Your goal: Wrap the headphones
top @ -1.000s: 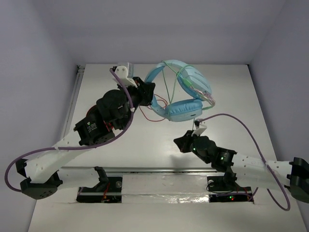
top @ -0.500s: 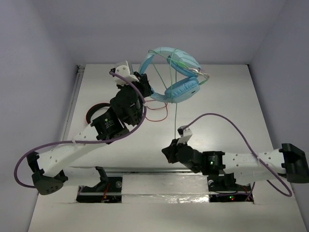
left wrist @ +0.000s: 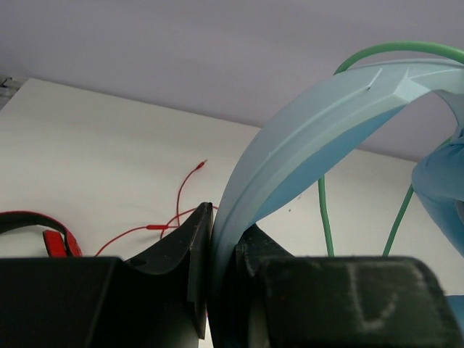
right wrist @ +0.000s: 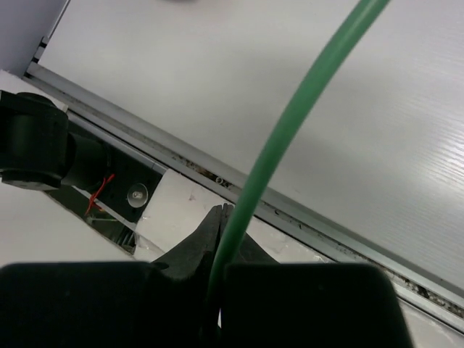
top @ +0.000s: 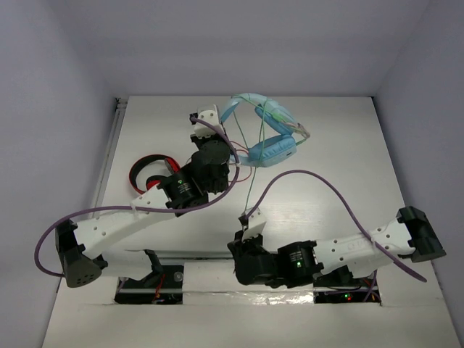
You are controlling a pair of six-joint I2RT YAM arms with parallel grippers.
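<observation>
Left hand (left wrist: 222, 243) is squeezing the wide blue band of the headphones (top: 265, 129) tight between its two fingers. It is holding them up over the far part of the worktop (top: 348, 152). The thin green cable (top: 253, 177) is already looping over the band and cups, and one long piece is running down to the right hand (right wrist: 220, 217). That hand is clamping shut on the cable, close to the near edge.

The robot seems to be in the middle of winding the cable. The next move is probably calling for the right hand to carry the cable around the band again and keep it tight, while the left hand is holding steady.

One second ago the right hand was just under the ear cup. Now it is sitting near the front edge, so the cable is stretching long. The headphones are turning too. The left arm is swinging aside, and the red-and-black headphones (top: 148, 171) are showing on the worktop.
</observation>
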